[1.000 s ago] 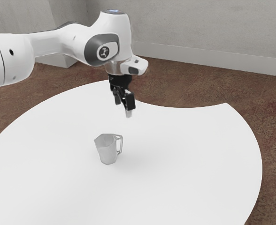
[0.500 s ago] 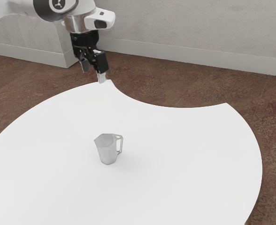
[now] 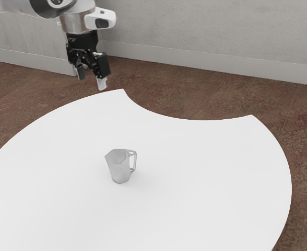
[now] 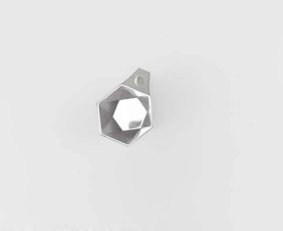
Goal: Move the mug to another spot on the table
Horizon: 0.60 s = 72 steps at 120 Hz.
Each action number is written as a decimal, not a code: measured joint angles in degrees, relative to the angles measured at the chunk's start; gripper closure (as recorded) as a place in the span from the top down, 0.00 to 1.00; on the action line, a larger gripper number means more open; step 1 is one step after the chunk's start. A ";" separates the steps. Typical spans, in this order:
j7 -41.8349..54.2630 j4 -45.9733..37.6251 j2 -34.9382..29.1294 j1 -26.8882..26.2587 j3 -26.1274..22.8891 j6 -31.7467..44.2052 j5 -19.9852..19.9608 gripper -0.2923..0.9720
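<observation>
The gripper (image 3: 91,81) hangs open and empty in the frame's upper left, well apart from the mug (image 3: 120,166) standing upright near the table's (image 3: 211,178) middle, so an off-centre descent onto rim or handle (image 3: 133,159) could topple it.

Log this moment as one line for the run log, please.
mug: upright on table, handle toward exterior view's right | gripper: open, empty, high above mug | status: not yet grasped
</observation>
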 joint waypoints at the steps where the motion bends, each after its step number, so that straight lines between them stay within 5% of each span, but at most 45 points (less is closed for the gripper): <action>1: -0.04 0.00 0.00 0.04 0.00 -0.01 0.00 0.77; 72: -1.79 0.00 0.00 -1.61 -0.01 -0.34 -0.05 0.77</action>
